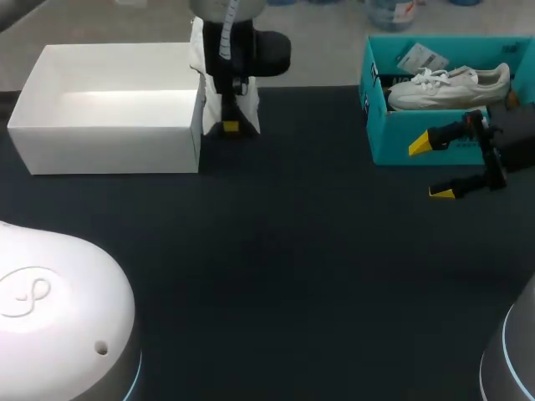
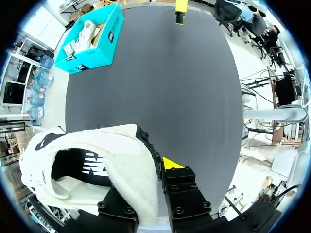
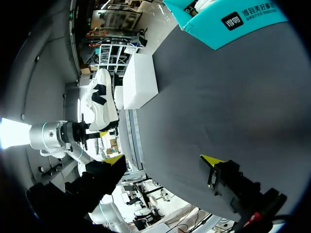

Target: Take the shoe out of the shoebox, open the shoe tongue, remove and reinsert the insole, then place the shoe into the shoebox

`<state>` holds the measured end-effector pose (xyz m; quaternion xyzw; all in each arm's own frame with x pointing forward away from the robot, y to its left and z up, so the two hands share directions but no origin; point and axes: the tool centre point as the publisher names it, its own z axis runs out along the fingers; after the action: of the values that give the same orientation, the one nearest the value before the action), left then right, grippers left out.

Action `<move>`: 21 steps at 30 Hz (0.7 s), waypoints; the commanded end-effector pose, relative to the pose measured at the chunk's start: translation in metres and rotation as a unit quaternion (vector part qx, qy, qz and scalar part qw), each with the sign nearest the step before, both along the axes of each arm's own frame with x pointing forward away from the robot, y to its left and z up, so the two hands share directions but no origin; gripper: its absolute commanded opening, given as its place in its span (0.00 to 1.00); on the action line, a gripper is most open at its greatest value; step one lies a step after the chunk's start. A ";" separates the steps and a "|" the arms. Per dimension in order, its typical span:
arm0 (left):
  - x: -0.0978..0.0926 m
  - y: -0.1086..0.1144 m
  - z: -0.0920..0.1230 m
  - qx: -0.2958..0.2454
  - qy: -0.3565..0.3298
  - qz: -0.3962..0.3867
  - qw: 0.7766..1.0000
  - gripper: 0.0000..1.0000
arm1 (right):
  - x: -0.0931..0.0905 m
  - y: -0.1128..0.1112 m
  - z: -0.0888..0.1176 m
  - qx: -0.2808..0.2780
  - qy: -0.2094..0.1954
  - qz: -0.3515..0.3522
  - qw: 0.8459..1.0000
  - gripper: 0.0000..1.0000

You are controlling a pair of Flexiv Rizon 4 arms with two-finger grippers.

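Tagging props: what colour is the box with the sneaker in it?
Teal; the box holding the white sneaker shows best in the head view.

The shoe (image 2: 129, 160) is white with a black logo, the shoebox (image 1: 109, 138) white, the two-o'clock box (image 1: 399, 144) teal, the counter (image 1: 292, 267) dark grey.

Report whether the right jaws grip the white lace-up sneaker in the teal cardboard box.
No, the right jaws stand open outside the teal cardboard box, the white sneaker lying untouched inside.
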<state>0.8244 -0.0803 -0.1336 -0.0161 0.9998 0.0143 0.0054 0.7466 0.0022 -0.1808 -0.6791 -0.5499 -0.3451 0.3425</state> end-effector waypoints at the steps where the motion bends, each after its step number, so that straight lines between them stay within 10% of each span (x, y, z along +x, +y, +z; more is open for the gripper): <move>1: 0.029 0.062 0.002 -0.023 0.015 0.005 1.000 0.00 | 0.000 0.001 0.000 -0.002 0.001 0.000 1.000 1.00; 21: 0.109 0.257 -0.004 -0.029 0.029 0.025 0.999 0.00 | 0.000 0.001 0.000 -0.002 0.001 0.000 1.000 1.00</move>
<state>0.9360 0.1346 -0.1359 -0.0439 0.9983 0.0245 -0.0293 0.7465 0.0022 -0.1808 -0.6791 -0.5500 -0.3451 0.3425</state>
